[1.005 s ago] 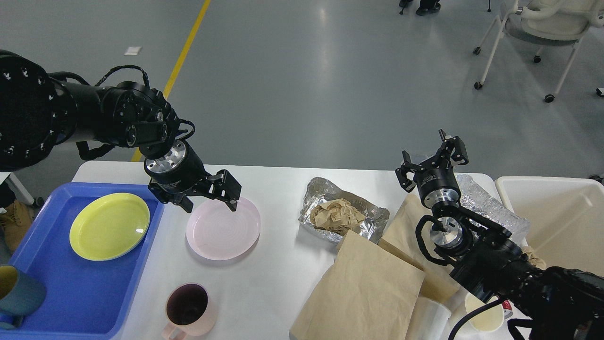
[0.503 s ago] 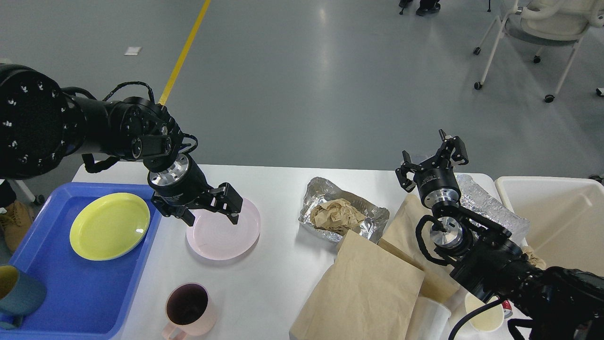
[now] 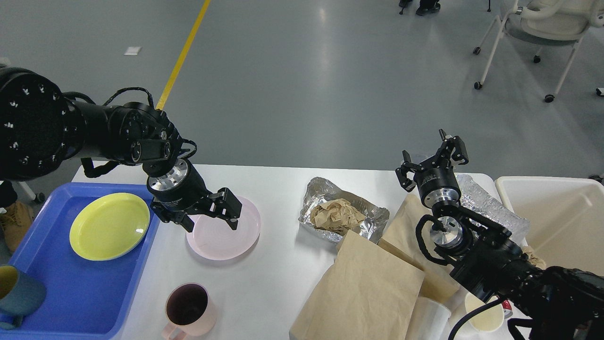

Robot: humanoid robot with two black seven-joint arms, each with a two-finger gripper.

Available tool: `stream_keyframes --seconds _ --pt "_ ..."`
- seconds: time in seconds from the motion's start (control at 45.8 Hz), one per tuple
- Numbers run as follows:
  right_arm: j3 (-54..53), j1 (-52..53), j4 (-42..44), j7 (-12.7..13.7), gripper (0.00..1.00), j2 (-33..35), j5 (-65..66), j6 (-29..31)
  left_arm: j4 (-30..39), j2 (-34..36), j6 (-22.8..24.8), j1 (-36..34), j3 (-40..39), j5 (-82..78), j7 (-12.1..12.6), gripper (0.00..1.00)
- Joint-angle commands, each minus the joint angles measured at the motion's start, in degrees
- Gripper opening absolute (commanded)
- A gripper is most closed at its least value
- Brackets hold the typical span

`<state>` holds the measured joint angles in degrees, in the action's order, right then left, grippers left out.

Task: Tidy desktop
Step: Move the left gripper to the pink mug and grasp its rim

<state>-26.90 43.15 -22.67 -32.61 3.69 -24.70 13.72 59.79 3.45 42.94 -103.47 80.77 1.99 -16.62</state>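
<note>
The white desktop (image 3: 278, 278) spans the lower view. On it lies a pink plate (image 3: 231, 233), and my left gripper (image 3: 211, 223) hangs open right over the plate's left half, one finger near the left rim, the other over the middle. A yellow plate (image 3: 109, 225) rests in the blue tray (image 3: 80, 288) at the left. My right gripper (image 3: 432, 156) is raised above the table's far right edge, open, holding nothing.
A pink mug (image 3: 188, 310) stands near the front edge. Crumpled brown paper in a foil tray (image 3: 342, 215), brown paper bags (image 3: 368, 288), a sheet of bubble wrap and paper cups (image 3: 481, 316) crowd the right. An off-white bin (image 3: 561, 222) stands at far right; a blue-grey cup (image 3: 16, 293) sits in the tray.
My left gripper has sunk lower and drawn slightly left over the pink plate. The right arm has stayed still.
</note>
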Motion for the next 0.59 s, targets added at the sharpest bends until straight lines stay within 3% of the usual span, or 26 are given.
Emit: stream_keyframes --seconds 0.0,0.066,0.35,0.568 --pt "0.01 0.0 0.0 0.0 1.0 0.0 0.0 -0.01 1.21 -0.02 0.48 0.02 -1.05 0.03 -0.52 0.99" --pt "0.01 0.0 0.0 0.0 1.0 0.09 0.0 -0.01 1.47 -0.11 0.92 0.11 -2.8 0.12 -0.17 0.99" --pt "0.01 0.0 0.0 0.0 1.0 0.0 0.0 -0.01 4.37 -0.02 11.72 0.99 -2.55 -0.05 0.27 0.99" --pt "0.01 0.0 0.0 0.0 1.0 0.0 0.0 -0.01 4.55 0.42 12.06 0.82 -1.49 -0.58 0.53 0.99"
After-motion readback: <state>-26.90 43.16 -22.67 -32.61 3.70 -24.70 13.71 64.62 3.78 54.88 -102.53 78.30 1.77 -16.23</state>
